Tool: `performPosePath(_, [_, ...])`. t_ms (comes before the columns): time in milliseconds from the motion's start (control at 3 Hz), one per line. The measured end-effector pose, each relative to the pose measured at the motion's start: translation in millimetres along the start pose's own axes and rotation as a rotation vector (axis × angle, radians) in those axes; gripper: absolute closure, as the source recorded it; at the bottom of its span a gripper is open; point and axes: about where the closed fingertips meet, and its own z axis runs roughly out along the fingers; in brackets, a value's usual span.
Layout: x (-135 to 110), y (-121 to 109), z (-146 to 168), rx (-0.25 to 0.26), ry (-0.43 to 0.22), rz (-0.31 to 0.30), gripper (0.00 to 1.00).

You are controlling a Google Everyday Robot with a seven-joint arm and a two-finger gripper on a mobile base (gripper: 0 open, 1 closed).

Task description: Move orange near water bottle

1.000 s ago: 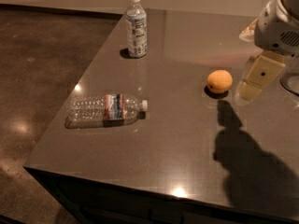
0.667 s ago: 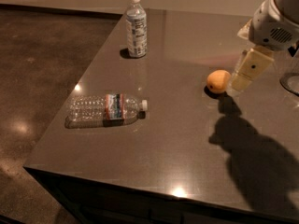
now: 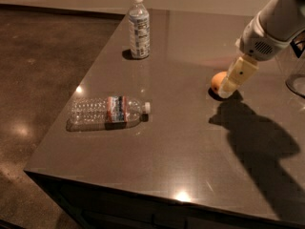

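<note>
The orange (image 3: 217, 81) sits on the dark table (image 3: 181, 142) at the right middle. My gripper (image 3: 228, 88) reaches down from the upper right and covers the orange's right side, its tip well above the tabletop. The water bottle (image 3: 107, 110), clear and ribbed with a red-and-blue label band and a white cap, lies on its side at the left, cap pointing right, well apart from the orange.
A second bottle (image 3: 138, 26) with a pale label stands upright at the back of the table. A dark round object (image 3: 296, 82) sits at the right edge. The table's left and front edges drop to a brown floor (image 3: 33, 70).
My gripper has moved left and down, from beside the orange to above it, overlapping its right side in view. The orange and both bottles stay in place.
</note>
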Motion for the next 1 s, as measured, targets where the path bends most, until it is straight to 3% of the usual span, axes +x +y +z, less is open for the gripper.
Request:
performPosePath(667, [6.3, -11.1, 38.9, -0.040, 0.041, 0.013, 0.00])
performPosePath(1000, [4.2, -6.0, 51.2, -0.076, 0.074, -0.010, 0.16])
